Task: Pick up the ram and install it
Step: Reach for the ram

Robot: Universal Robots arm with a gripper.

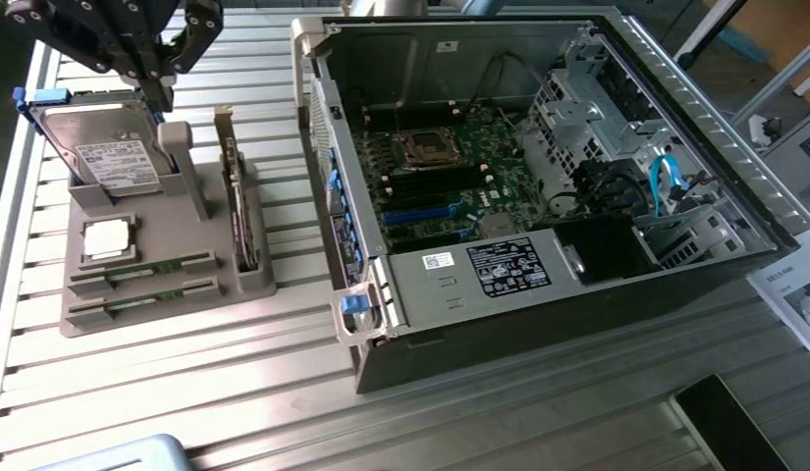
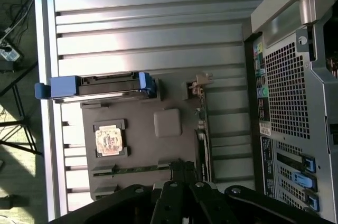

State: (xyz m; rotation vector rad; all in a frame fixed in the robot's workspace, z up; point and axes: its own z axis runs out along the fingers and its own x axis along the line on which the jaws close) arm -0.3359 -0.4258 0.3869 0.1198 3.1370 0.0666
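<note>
- The gripper (image 1: 157,96) hangs at the far end of the exterior view's left, above the hard drive (image 1: 101,149). Its fingers are closed together with nothing between them. Its upper body is cut off by the picture's edge.
- In the wrist view the dark fingertips of the gripper (image 2: 182,168) overlap one end of a ram slot. Contact cannot be judged there, but the exterior view shows the gripper well apart from the ram.
- Two ram sticks stand on edge in slots at the near end of the grey holder (image 1: 182,294).
- The first ram stick (image 1: 153,266) (image 2: 134,169) sits just beside the processor chip (image 1: 107,238) (image 2: 111,140).
- The second ram stick (image 1: 136,298) (image 2: 105,188) lies nearer still. In the wrist view the gripper's body partly hides it.
- Only thin green edges of both sticks show, and their chips are too small to make out.
- The hard drive leans in the holder's far end. Blue brackets (image 2: 47,89) clasp its sides.
- The expansion card (image 1: 235,191) (image 2: 203,129) stands on edge along the holder's right side. It is seen almost edge-on, so its face is hard to read.
- The open computer case (image 1: 719,137) lies to the exterior view's right, with its motherboard (image 1: 438,182) exposed. The memory slots there appear as dark bars, and their detail is unclear.
- A blue cable (image 1: 660,182) curves through the drive bays.
- A white sheet (image 1: 795,294) is cut off at the right edge.
</note>
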